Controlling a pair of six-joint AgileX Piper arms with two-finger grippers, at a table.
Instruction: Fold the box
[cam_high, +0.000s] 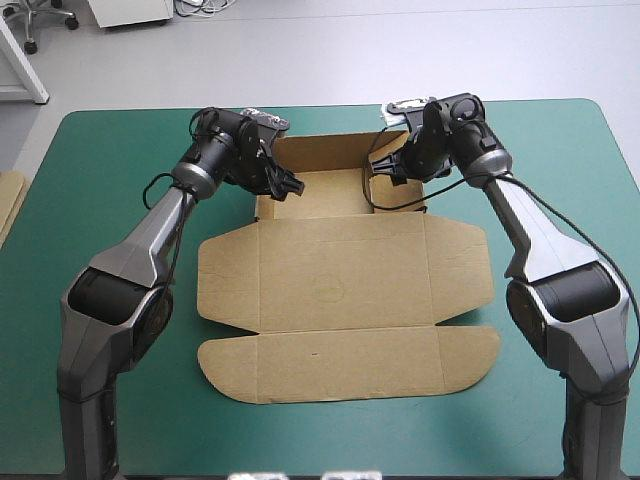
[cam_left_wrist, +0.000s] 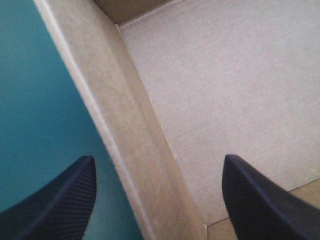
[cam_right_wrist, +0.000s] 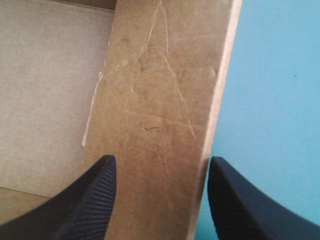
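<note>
High view: left gripper (cam_high: 287, 185) and right gripper (cam_high: 388, 168), fingers spread, straddle the brown box's (cam_high: 340, 290) raised left wall (cam_left_wrist: 131, 131) and right wall (cam_right_wrist: 161, 100), probably to tuck them.

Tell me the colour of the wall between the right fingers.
Brown, with pale crease lines; the wall shows best in the right wrist view.
</note>
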